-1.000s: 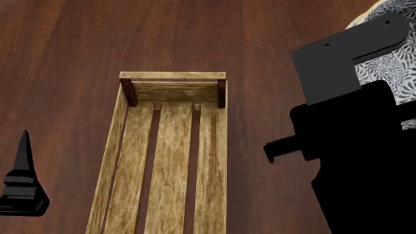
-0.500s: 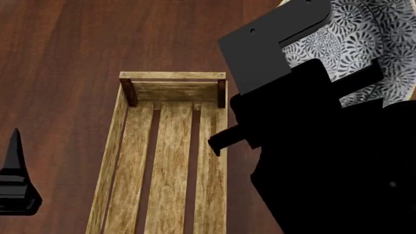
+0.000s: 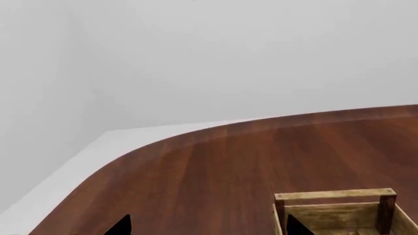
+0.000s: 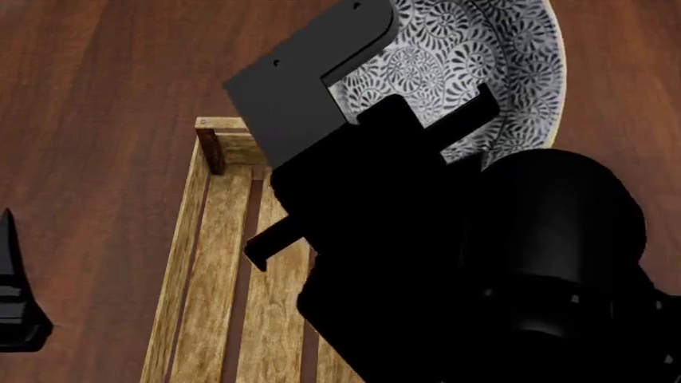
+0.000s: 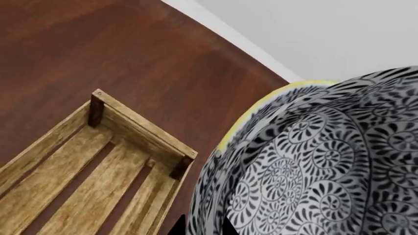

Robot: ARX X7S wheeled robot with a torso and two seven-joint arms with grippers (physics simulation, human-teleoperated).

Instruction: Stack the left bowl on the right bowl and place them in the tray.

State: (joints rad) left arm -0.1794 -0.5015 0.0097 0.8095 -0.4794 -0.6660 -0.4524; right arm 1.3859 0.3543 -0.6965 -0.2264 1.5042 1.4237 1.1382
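The bowl [image 4: 468,64] is up in the air on the right arm, hanging over the far right end of the tray [image 4: 213,263]. In the right wrist view the bowl [image 5: 313,166] fills the near side, and the tray [image 5: 85,176] lies below and off to one side, so I'd say the drop needs a bit more travel toward the tray's middle, then straight down.

Only one bowl clearly shows. There's a yellow rim peeking out, but I can't tell for sure whether it belongs to the patterned one or it's two nested.

The tray's long axis runs away from the robot, roughly in line with the arm's reach. The right arm is obviously the one for the job. The right fingers [image 4: 426,128] look clamped over the bowl's rim, one dark bar lying across the inside.

The left fingers [image 4: 13,295] sit low at the left, well away from the tray. Can't tell if they're spread or closed.

Looks-wise: the bowl is round, white with a dense black swirl print. The tray is pale rough wood, three floor slats with gaps, low plank walls, dark corner posts. The worktop [image 4: 107,80] is smooth reddish-brown wood.
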